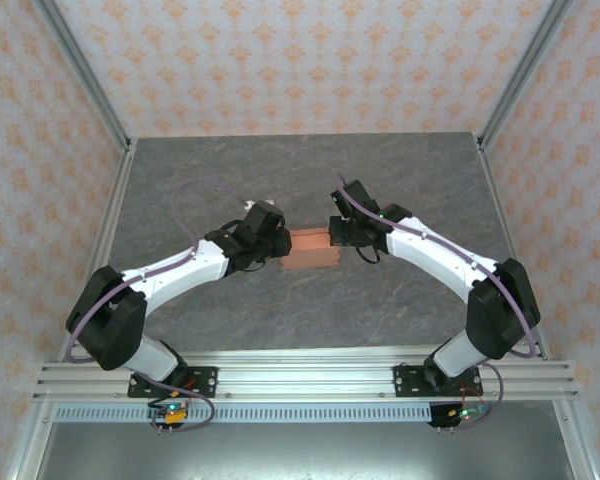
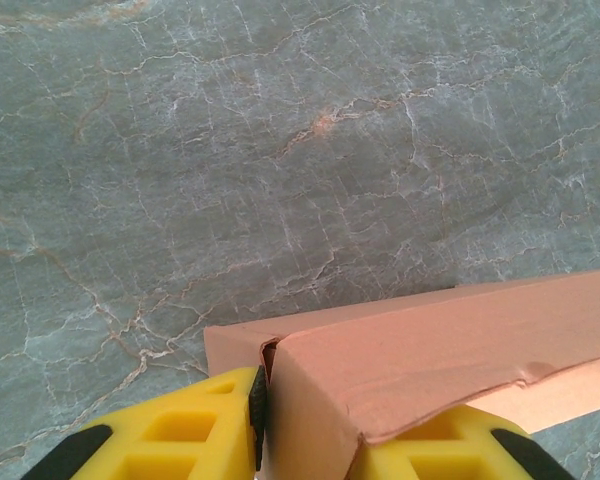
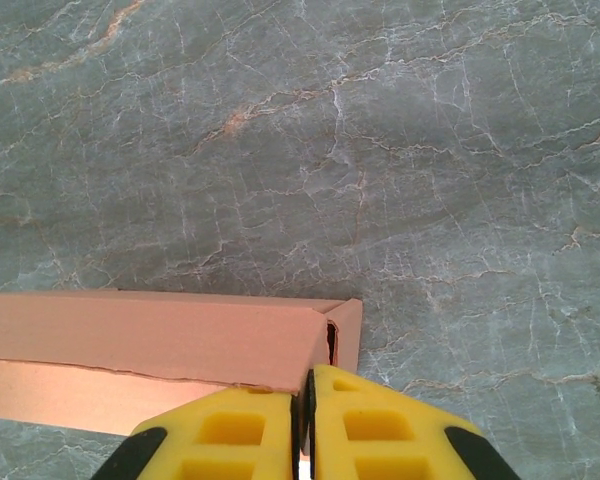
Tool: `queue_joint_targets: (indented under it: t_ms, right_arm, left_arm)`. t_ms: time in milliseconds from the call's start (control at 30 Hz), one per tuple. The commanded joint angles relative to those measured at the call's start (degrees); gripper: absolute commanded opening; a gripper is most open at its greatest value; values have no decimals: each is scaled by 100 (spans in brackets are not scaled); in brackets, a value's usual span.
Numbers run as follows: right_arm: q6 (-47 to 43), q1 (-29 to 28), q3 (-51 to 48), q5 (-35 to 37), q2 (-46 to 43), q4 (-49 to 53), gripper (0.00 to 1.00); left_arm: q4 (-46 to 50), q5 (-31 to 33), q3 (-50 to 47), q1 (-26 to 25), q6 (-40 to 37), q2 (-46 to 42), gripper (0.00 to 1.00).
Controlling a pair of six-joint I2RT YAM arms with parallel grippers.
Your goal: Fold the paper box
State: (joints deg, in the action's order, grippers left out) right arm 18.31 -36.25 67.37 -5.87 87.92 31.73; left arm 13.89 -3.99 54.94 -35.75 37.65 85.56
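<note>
The salmon-orange paper box [image 1: 310,247] lies mid-table as a small open-topped rectangular box, held at both ends. My left gripper [image 1: 281,244] is at its left end. In the left wrist view the box's [image 2: 420,350] end sits between the yellow fingers [image 2: 180,440], and the gripper [image 2: 315,445] is shut on it. A slit gapes at the corner by the left pad. My right gripper [image 1: 332,232] is at the right end. There its gripper [image 3: 305,425] is pinched nearly together on the thin card of the box's [image 3: 150,335] end wall, beside a small corner gap.
The grey marbled table top [image 1: 310,175] spreads around the box. Metal frame posts [image 1: 110,230] and patterned walls bound it left, right and behind. The arms' bases sit on the rail [image 1: 300,378] at the near edge.
</note>
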Motion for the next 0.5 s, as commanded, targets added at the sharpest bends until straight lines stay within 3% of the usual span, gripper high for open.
queue_joint_targets:
  t_ms: [0, 467]
  right_arm:
    - [113, -102, -103, 7, -51, -29, 12]
    - [60, -115, -737, 334, -84, -406, 12]
  left_arm:
    - [-35, 80, 98, -90, 92, 40, 27]
    - [562, 450, 383, -90, -74, -188, 32]
